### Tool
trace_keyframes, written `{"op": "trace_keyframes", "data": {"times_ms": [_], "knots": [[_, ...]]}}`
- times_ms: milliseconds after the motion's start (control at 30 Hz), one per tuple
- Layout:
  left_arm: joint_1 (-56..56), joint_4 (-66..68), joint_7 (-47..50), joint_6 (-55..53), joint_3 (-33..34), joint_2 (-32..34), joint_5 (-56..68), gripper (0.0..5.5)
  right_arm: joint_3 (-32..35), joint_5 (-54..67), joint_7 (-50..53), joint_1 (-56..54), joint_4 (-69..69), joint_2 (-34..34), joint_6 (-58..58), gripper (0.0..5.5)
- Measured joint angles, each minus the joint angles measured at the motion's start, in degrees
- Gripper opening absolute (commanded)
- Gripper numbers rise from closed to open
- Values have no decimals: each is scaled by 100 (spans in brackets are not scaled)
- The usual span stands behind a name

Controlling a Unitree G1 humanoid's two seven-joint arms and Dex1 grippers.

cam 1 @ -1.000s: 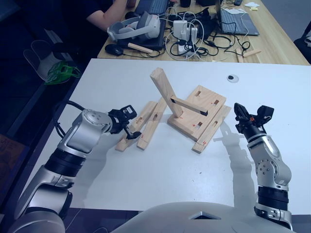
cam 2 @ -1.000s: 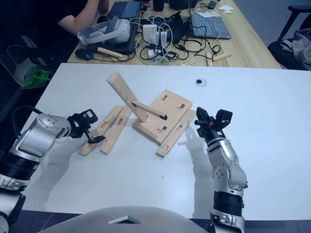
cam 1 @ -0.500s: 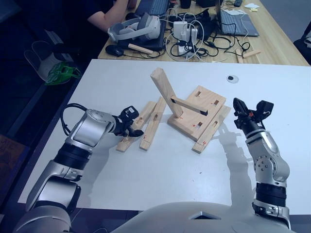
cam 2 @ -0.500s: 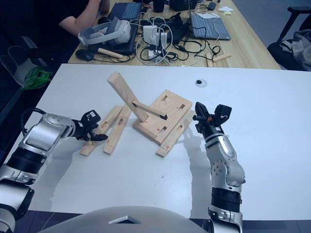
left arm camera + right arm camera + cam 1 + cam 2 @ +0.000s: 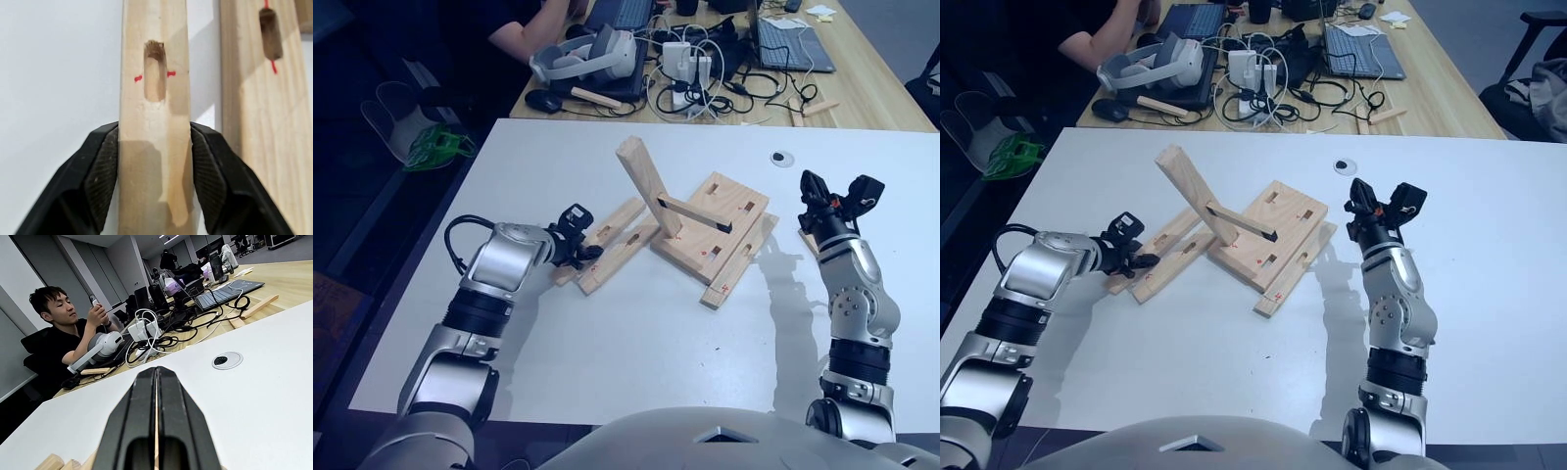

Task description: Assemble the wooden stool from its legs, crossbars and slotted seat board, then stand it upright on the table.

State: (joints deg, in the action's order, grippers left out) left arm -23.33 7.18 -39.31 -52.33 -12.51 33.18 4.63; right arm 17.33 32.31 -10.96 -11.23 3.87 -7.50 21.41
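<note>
Quick update from the remote seat. My left gripper (image 5: 154,147) is clamped across the near half of a pale wooden bar with an oblong slot and red pencil marks (image 5: 154,49). The bar lies flat on the white table (image 5: 636,343), with the pads squeezing its two long sides. A second slotted wooden bar (image 5: 254,98) lies just beside it, almost parallel.

The rest of the stool is further right. The flat slotted wooden seat board (image 5: 724,211) lies on the table with one chunky wooden leg (image 5: 641,181) leaning up out of it. A pale crossbar (image 5: 695,211) with black ends sticks out from that leg, and another wooden bar (image 5: 739,264) lies along the board's near edge. So I'd say we're early on, with most parts loose.

My right gripper (image 5: 156,382) is up in the air past the board's far corner, fingers pressed together with nothing between them.

My thinking for this step:
- **Lift:** I'm holding the bar partway in from its near end, so it'll want to droop or twist. Go slow and straight up before swinging.
- **Neighbour bar:** Clear it first so I don't drag it along.
- **Slot:** Keep the slot face toward the crossbar tenon.
- **Right gripper:** Probably bring it down to steady the board or the leaning leg, since that leg looks wobbly.
</note>
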Motion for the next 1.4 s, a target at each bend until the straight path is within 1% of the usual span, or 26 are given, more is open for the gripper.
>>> {"op": "trace_keyframes", "data": {"times_ms": [133,167,200,233,400,467,567,600,733,867,967,1133,1300,1400], "knots": [[-38,-1,500,158,603,-248,128,206,87,5,-169,-424,-105,-341,7,0],[-94,-11,617,213,751,-311,161,206,112,60,-216,-550,-127,-435,59,21],[-215,-47,786,362,965,-416,201,206,182,204,-241,-816,-131,-560,212,26],[-309,-93,896,476,1105,-477,246,206,204,303,-258,-1024,-131,-661,348,47],[-595,-136,1528,1450,1923,-758,417,206,311,988,-413,-1973,-124,-1153,1276,124],[-852,-125,1722,1932,2151,-864,499,206,407,1327,-415,-2387,-104,-1297,1613,161],[-1271,-154,1826,2567,2259,-970,578,206,415,1750,-323,-2722,68,-1309,2011,212],[-1350,-189,1829,2752,2256,-1008,597,206,402,1869,-303,-2777,137,-1284,2111,221],[-1625,-452,1839,3848,2060,-1186,550,206,118,2436,-120,-2992,511,-864,2519,291],[-1622,-661,1582,4381,1787,-1201,503,206,-46,2584,-15,-3178,539,-664,2594,362],[-1596,-822,1223,4647,1441,-1191,474,206,-187,2669,3,-3429,567,-585,2604,397],[-1532,-1003,751,4959,1052,-1150,384,206,-479,2745,-80,-3730,642,-355,2608,402],[-1529,-1008,502,5476,802,-1046,97,206,-544,2739,-114,-3886,628,-244,2522,402],[-1528,-858,460,5757,779,-971,-68,206,-541,2742,-137,-3897,633,-264,2519,343]]}}
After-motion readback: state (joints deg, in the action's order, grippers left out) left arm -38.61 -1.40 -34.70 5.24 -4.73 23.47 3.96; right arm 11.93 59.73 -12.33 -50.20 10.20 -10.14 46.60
